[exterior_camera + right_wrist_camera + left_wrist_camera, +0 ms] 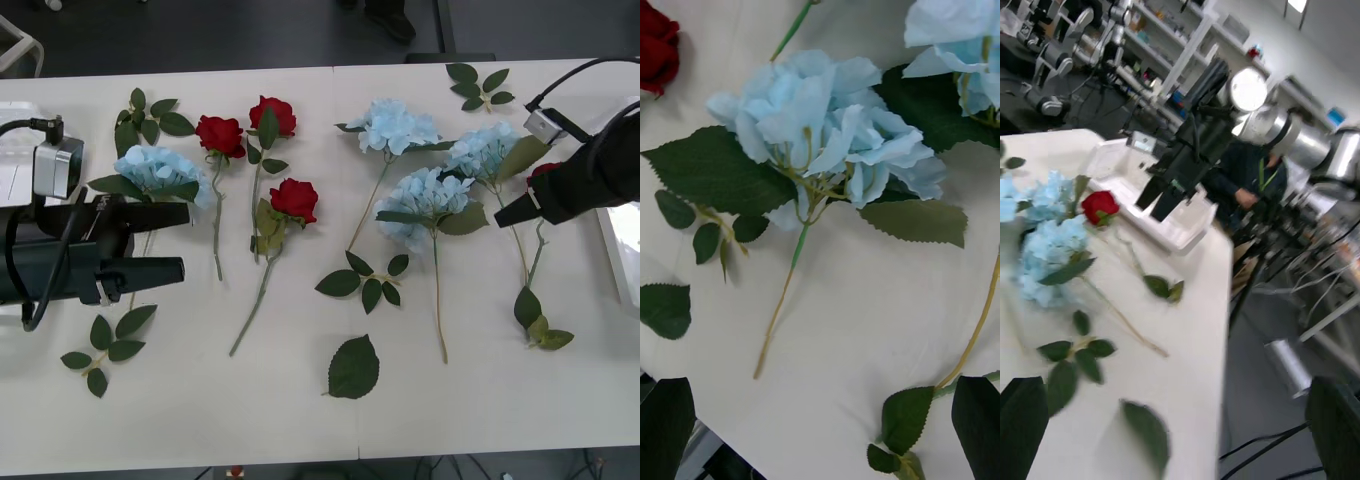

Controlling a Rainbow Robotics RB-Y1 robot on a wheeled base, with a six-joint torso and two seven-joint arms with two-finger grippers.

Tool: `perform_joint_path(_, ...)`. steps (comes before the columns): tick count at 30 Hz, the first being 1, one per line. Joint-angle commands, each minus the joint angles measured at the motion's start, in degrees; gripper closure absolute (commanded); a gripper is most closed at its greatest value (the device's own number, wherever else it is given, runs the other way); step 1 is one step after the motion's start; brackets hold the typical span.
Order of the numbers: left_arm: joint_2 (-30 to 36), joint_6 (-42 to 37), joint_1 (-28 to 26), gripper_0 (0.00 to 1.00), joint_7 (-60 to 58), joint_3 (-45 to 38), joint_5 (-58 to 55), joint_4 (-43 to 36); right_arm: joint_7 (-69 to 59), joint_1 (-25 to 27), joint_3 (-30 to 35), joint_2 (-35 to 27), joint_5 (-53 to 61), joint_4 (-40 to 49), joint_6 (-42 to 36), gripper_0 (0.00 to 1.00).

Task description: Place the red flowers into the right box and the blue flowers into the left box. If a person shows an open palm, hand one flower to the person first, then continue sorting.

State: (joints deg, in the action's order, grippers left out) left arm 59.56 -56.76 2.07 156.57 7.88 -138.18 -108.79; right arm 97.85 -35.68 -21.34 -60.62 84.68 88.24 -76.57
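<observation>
while the black left gripper (165, 241) hangs with its two fingers spread apart over the white table (250, 420), just beside the leftmost pale sky-blue fabric hydrangea (158, 168), the black right gripper (512, 212) hovers fingers apart, holding nothing, over the far-right deep red rose (541, 172). three more red roses (256, 150) lie left of centre, three blue hydrangeas (432, 160) to their right. white plastic right box (622, 250) sits at the table's right edge.

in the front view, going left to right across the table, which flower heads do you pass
Pale blue hydrangea head by the left gripper → deep red rose → red rose farther back → nearer red rose → blue hydrangea → blue hydrangea → blue hydrangea → red rose by the right gripper.
</observation>
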Motion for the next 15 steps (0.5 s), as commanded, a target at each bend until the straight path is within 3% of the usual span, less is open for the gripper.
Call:
perform_joint_path(1, 1.4, -0.5, 2.8, 0.0, -1.6, -9.4, 11.2, -1.8, -9.7, -4.0, -0.3, 4.7, -5.8, -3.1, -1.4, 0.0)
perform_joint_path(6, 1.4, -0.5, 3.0, 0.0, -3.2, -15.1, 23.7, -5.2, -15.5, -9.1, -3.9, 8.4, -9.9, -13.6, -1.4, 0.0)
perform_joint_path(11, 1.1, -0.5, 4.3, 0.0, -20.1, -14.6, 37.6, -5.0, -14.4, -16.1, -5.7, 11.9, -10.0, -30.3, -2.0, 0.0)
perform_joint_path(15, 0.2, -0.5, 4.4, 0.0, -32.4, -13.3, 45.6, -2.8, -10.6, -19.7, -5.8, 12.5, -10.1, -37.2, -2.6, 0.0)
